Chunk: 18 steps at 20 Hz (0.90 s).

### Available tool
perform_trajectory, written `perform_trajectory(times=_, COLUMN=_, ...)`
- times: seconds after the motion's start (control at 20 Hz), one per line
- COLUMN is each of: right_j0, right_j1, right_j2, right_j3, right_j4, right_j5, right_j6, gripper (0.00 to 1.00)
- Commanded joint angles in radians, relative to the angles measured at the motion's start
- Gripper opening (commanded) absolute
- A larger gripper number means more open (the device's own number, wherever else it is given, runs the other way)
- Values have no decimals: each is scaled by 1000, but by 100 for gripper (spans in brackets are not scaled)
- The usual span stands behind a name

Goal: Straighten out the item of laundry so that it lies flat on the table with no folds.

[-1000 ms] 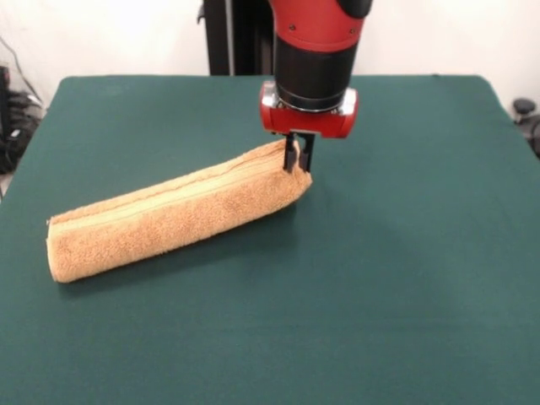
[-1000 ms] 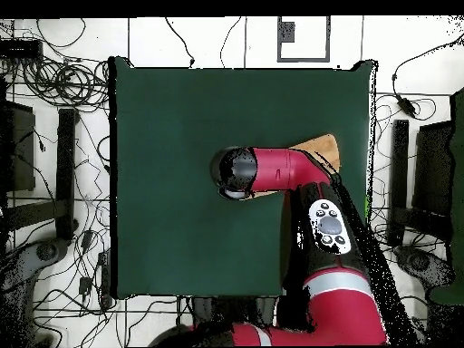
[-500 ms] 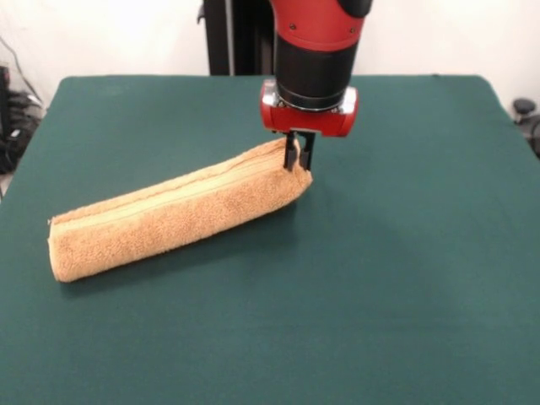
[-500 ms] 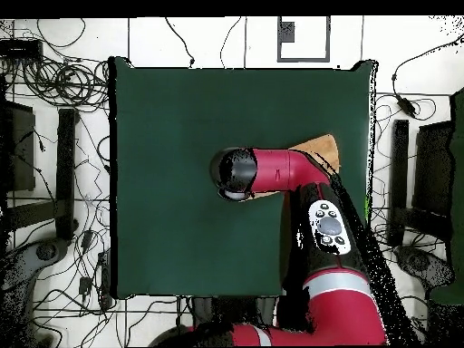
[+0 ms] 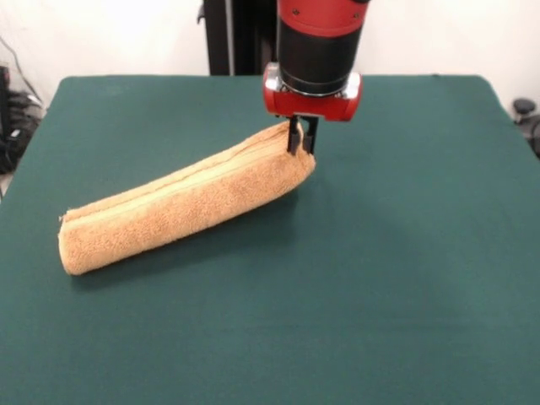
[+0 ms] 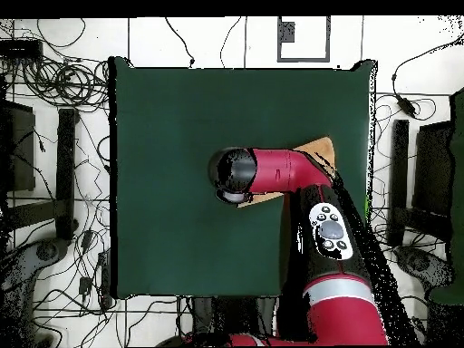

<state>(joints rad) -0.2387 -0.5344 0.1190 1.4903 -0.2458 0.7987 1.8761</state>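
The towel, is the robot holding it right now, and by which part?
Yes. The tool is shut on the folded towel at its end nearest the arm, pinching the top edge there; that end is lifted while the other end rests on the table.

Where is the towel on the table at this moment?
In the front view the towel lies folded in a long roll across the left half of the table, with its right end pinched in the gripper.
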Motion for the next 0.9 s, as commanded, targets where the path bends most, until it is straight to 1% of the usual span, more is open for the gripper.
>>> perform_trajectory(times=0.05, right_j0=-5, right_j1=-3, right_j2=103, right_j3=87, right_j4=54, right_j5=143, right_j6=-26, gripper=0)
perform_trajectory(times=0.35, right_j0=-15, right_j1=-11, right_j2=118, right_j3=73, right_j4=79, right_j5=207, right_j6=-35, gripper=0)
perform_trajectory(times=0.9, right_j0=-11, right_j1=-16, right_j2=112, right_j3=80, right_j4=87, right_j5=198, right_j6=-23, gripper=0)
